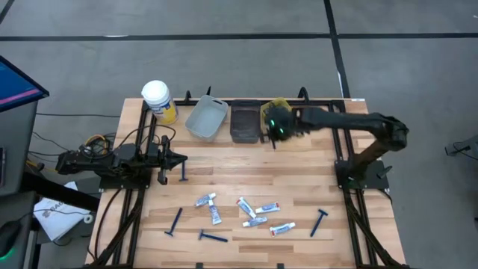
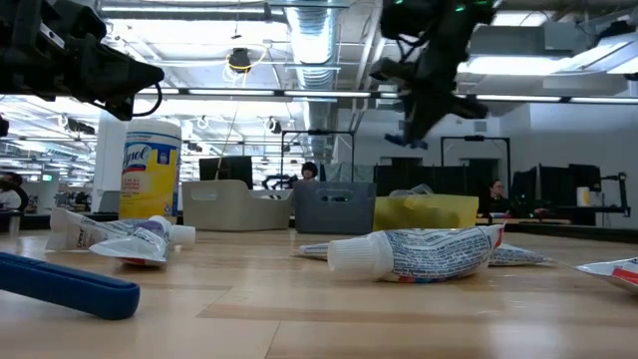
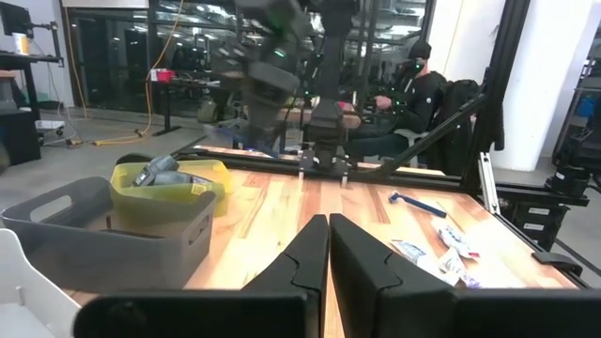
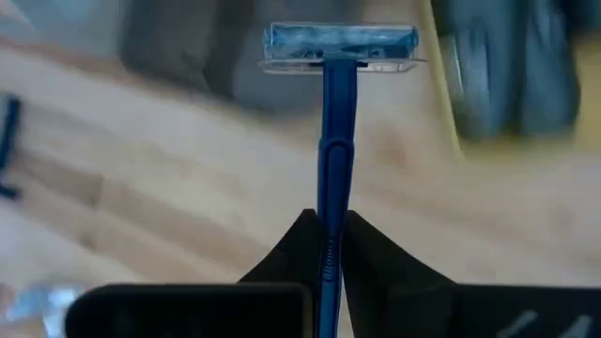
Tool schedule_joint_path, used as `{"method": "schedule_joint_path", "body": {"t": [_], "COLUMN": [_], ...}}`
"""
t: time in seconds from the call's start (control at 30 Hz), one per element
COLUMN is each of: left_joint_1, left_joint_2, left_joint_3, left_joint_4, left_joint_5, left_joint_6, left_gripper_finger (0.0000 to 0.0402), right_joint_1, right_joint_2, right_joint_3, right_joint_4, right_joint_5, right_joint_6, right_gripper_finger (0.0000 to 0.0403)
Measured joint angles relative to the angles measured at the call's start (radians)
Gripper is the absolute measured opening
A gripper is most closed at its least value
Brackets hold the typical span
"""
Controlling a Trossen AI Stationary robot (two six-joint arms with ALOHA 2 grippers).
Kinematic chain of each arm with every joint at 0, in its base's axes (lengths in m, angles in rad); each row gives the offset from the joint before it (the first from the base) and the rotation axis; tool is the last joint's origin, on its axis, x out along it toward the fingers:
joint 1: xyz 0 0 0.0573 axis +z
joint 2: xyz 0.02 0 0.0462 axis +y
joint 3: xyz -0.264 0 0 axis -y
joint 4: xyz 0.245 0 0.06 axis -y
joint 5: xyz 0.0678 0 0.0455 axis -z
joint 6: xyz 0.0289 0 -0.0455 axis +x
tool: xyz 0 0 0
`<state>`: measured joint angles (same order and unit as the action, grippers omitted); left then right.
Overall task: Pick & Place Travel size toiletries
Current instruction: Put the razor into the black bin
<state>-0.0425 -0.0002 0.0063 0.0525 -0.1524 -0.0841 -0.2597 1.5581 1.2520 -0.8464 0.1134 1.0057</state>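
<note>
Above the row of bins at the far edge of the wooden slatted counter (image 1: 246, 168), our right gripper (image 4: 335, 246) has its fingers pinching the handle of a thin blue plastic disposable razor (image 4: 338, 141), blade head pointing away from the wrist. From overhead this gripper sits over the seam between the dark grey rectangular plastic bin (image 1: 244, 123) and the small yellow plastic bin (image 1: 273, 112); we judge the step in hand to be carrying the razor to a bin and dropping it in.

To do it well, we should first centre the razor over one bin, since the wrist picture is smeared and we cannot say for sure which bin lies beneath. Lower before letting go, so the light razor does not bounce off a rim. Keep the handle level and spread the fingers fully, as it sits deep between them.

Our left gripper (image 3: 329, 246) waits raised over the counter's left side with its fingers pressed together, holding nothing. On the near half of the counter lie small white squeeze tubes with blue and red print (image 1: 258, 211) and more blue razors (image 1: 319, 222), yet to be collected.
</note>
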Motion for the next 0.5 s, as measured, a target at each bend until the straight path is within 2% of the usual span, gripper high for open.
{"method": "schedule_joint_path", "body": {"t": [0.2,0.5], "left_joint_1": [0.0,0.0], "left_joint_2": [0.0,0.0], "left_joint_3": [0.0,0.0], "left_joint_4": [0.0,0.0], "left_joint_5": [0.0,0.0], "left_joint_6": [0.0,0.0], "left_gripper_finger": [0.001,0.001], "right_joint_1": [-0.116,-0.176], "right_joint_2": [0.203,0.541], "right_joint_3": [0.258,0.655], "right_joint_4": [0.0,-0.056], "right_joint_5": [-0.011,-0.081], "right_joint_6": [-0.179,-0.258], "right_gripper_finger": [0.0016,0.0016]}}
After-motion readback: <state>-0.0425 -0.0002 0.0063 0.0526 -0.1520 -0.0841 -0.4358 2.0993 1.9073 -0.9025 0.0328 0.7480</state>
